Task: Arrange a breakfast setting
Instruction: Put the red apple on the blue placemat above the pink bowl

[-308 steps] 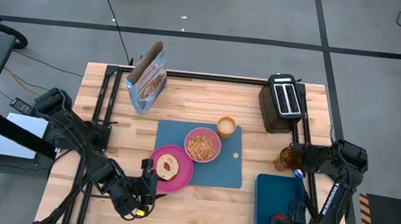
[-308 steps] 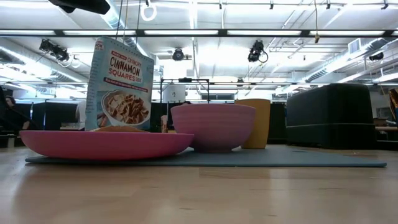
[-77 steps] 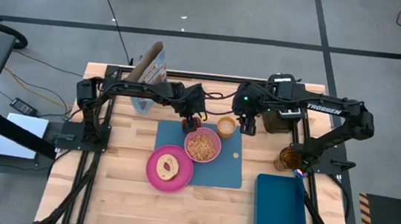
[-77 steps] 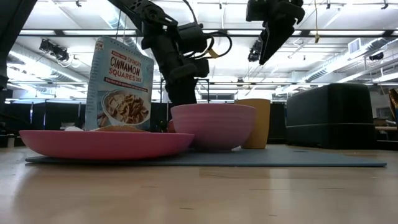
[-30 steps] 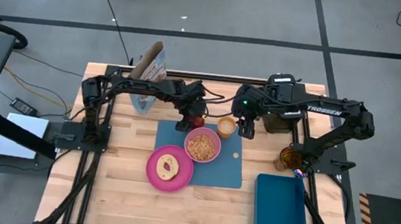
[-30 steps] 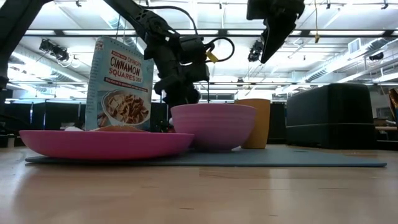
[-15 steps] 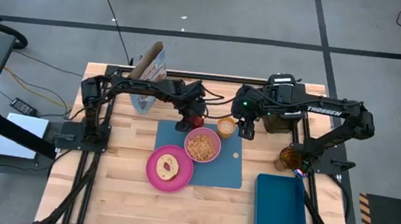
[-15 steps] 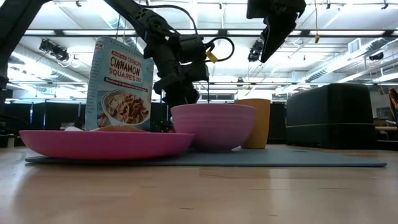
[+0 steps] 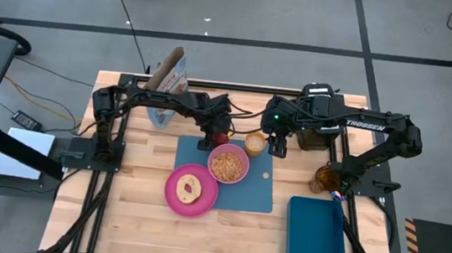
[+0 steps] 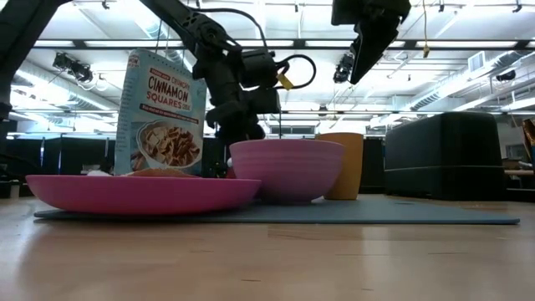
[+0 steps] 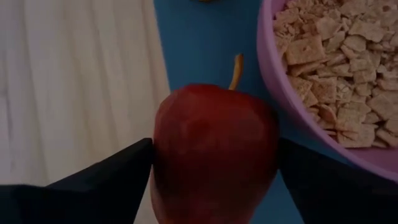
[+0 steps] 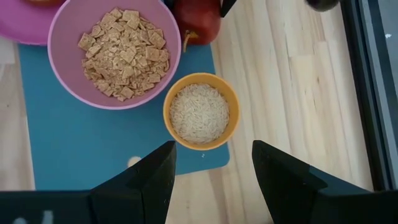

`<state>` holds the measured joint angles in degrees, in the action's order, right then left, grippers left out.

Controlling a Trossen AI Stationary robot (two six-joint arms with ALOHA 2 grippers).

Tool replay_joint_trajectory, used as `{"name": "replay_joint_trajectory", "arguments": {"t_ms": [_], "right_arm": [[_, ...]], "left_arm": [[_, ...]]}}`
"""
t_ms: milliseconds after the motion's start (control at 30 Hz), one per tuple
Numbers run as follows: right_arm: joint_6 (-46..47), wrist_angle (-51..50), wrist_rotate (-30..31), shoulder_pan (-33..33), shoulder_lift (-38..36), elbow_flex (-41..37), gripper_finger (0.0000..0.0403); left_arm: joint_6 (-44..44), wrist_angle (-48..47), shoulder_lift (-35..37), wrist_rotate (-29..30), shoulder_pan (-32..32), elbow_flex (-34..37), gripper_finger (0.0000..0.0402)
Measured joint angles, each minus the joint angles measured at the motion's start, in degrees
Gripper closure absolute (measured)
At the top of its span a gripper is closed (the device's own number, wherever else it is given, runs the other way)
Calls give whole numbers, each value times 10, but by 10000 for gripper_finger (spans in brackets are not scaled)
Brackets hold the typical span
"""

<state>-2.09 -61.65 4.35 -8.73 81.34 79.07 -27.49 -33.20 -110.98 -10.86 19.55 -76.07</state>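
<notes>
A blue mat [image 9: 261, 193] holds a pink plate [image 9: 201, 201] with a bagel [image 9: 190, 188], a pink bowl [image 9: 228, 164] of cereal and an amber cup [image 9: 255, 142] of rice. My left gripper [image 9: 221, 134] is shut on a red apple [image 11: 214, 149] low over the mat's far left corner, beside the bowl [image 11: 323, 81]. My right gripper [image 12: 214, 171] is open and empty, well above the cup [image 12: 201, 112] in the low view [image 10: 368, 58]. The spoon does not show clearly. My left gripper pinches the apple's two opposite sides [image 11: 163, 155] between its two fingers [image 11: 106, 177], coming from above and pointing down. The apple lies with its stem [image 11: 235, 70] pointing sideways, toward the cup. Whether it touches the mat, I cannot tell.
A cereal box [image 9: 167, 87] stands at the far left and a black toaster [image 9: 320, 111] at the far right. A darker blue tray [image 9: 317, 237] lies at the near right, and a brown jar [image 9: 326, 179] stands by the right edge. Bare wood lies at the near left.
</notes>
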Motion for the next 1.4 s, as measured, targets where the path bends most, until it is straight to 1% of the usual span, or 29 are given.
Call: {"name": "replay_joint_trajectory", "arguments": {"t_ms": [200, 400, 467, 633, 767, 833, 1000, 1100, 1200, 1267, 1400], "right_arm": [[6, -1, 0, 0, 0, 0, 183], [7, -1, 0, 2, 0, 0, 183], [9, -2, 0, 5, 0, 0, 183], [9, -10, 0, 17, -1, 0, 183], [16, -17, 7, 30, -20, 0, 183], [22, -17, 17, 36, -36, 0, 183], [39, -14, 52, 45, -83, 0, 183], [46, -10, 66, 53, -106, 0, 183], [53, -4, 67, 61, -126, 0, 183], [56, 1, 68, 70, -136, 0, 183], [55, 3, 83, 91, -147, 0, 183]], "left_arm": [[-1, -2, -1, -9, -1, 0, 51], [-27, 1, -1, -9, -5, 0, 53], [-32, 4, -1, -9, -5, 0, 60], [-22, 13, -1, -10, -5, 0, 94], [1, 14, 4, -7, -3, 1, 98], [14, 10, 14, 5, -1, 3, 98], [30, -2, 89, 45, 16, 2, 98], [63, -20, 133, 44, 30, 2, 98], [96, -10, 184, 29, 36, 6, 98], [123, 18, 221, 25, 32, 25, 98], [199, 88, 289, 31, 3, 97, 98]]}}
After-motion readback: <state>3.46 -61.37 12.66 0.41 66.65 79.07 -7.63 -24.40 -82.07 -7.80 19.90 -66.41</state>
